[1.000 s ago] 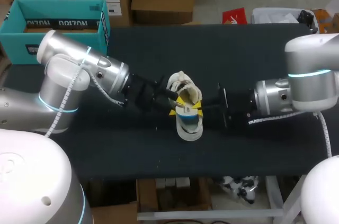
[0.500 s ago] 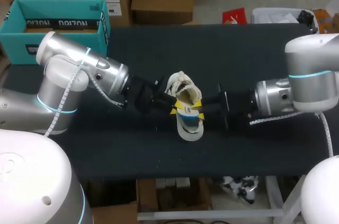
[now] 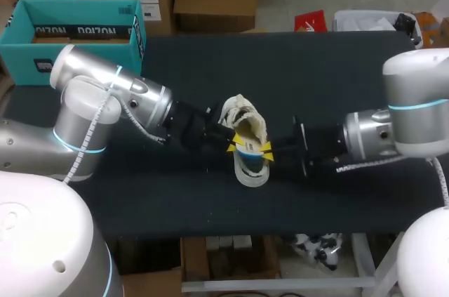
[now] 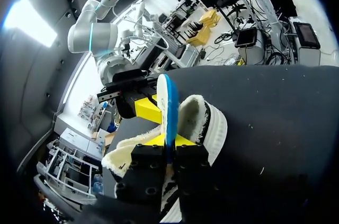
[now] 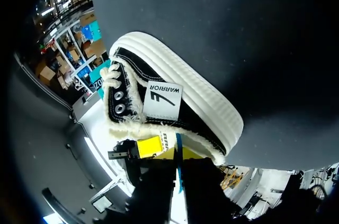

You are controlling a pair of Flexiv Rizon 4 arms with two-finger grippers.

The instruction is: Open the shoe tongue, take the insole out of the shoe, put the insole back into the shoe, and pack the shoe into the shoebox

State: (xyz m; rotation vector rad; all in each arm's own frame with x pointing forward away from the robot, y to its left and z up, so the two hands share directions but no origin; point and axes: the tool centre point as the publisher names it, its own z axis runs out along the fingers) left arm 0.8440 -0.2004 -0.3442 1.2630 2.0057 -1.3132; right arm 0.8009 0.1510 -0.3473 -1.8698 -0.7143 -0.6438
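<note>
Together, two grippers pinch one insole at the shoe mouth

Near the middle of the dark bench point(image 3: 210, 72), a little toward its near edge, a black shoe point(image 3: 247, 163) with a white rubber sole and pale fleece lining rests between the two arms. Its length runs from the far edge toward the near edge. The left arm comes in from the left edge and the right arm from the right edge, and their yellow tips meet over the shoe's opening.

The left gripper point(image 3: 232, 146) is pressed onto the blue-edged insole point(image 3: 250, 153). In the left wrist view its fingers point(image 4: 151, 155) clamp the insole point(image 4: 166, 105) from both sides, so that it stands on edge and rises out of the fleece-lined shoe point(image 4: 204, 123). A yellow tip of the other arm shows just behind it.

The right gripper point(image 3: 266, 150) pinches the same insole from the opposite side. In the right wrist view a thin blue edge of the insole point(image 5: 179, 173) runs between the close-set fingers of the right gripper point(image 5: 179, 154), just beside the fleece collar of the shoe point(image 5: 175, 102). The shoe's white sole lies against the bench, and its eyelets and laces are ahead of the gripper.

The teal shoebox point(image 3: 84, 30) sits open at the bench's far left corner, well apart from the shoe.
</note>
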